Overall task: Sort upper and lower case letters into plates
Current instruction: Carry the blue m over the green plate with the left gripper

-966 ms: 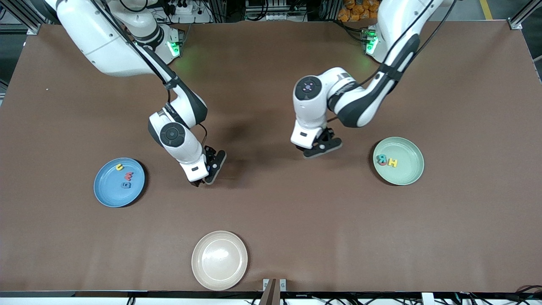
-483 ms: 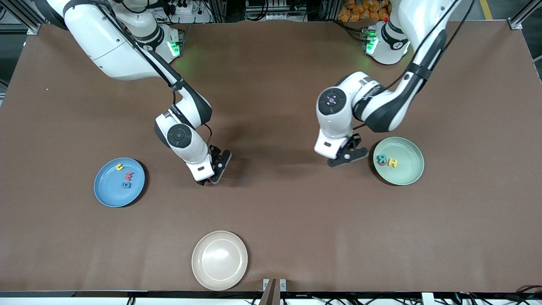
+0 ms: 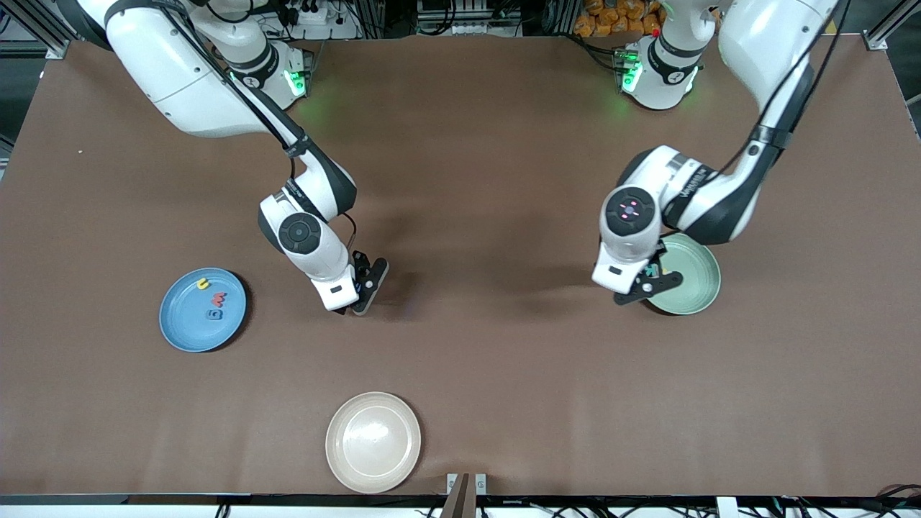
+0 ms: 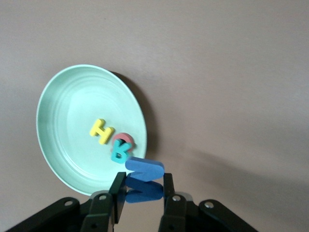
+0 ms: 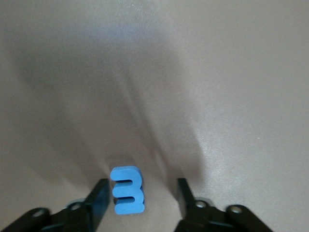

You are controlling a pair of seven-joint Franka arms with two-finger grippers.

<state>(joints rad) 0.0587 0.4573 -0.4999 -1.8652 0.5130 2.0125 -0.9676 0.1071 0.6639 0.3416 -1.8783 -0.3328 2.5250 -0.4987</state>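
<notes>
left gripper (image 3: pixel 642 285): swung over from mid-table toward the table's side edge in the last second — now it's over the rim of the mint green plate (image 3: pixel 701 288), on the side facing the table's middle. Fingers pinched on a blue letter (image 4: pixel 144 170), looks like an N or Z, can't say which.

mint plate contents: yellow H (image 4: pixel 101 131), a teal letter (image 4: pixel 119 151) that reads like an R, and a red letter (image 4: pixel 126 139) mostly tucked under the teal one. All bunched up right by where my blue one hangs.

right gripper (image 3: pixel 357 291): barely budged, low over bare table between the blue plate (image 3: pixel 180 327) and the middle. Fingers spread apart with a small blue letter (image 5: pixel 128 190) — m-shaped I think — sitting loose between them, not squeezed as far as I can tell.

blue plate: yellow letter (image 3: pixel 203 284), red letter (image 3: pixel 219 298), blue letter (image 3: pixel 214 314) in it.

cream plate (image 3: pixel 373 441): closest to the camera, nothing in it.

what it means: my guess is the left is nearly ready to drop its capital; a bit more travel inward wouldn't hurt. The right hasn't got its grab yet.
</notes>
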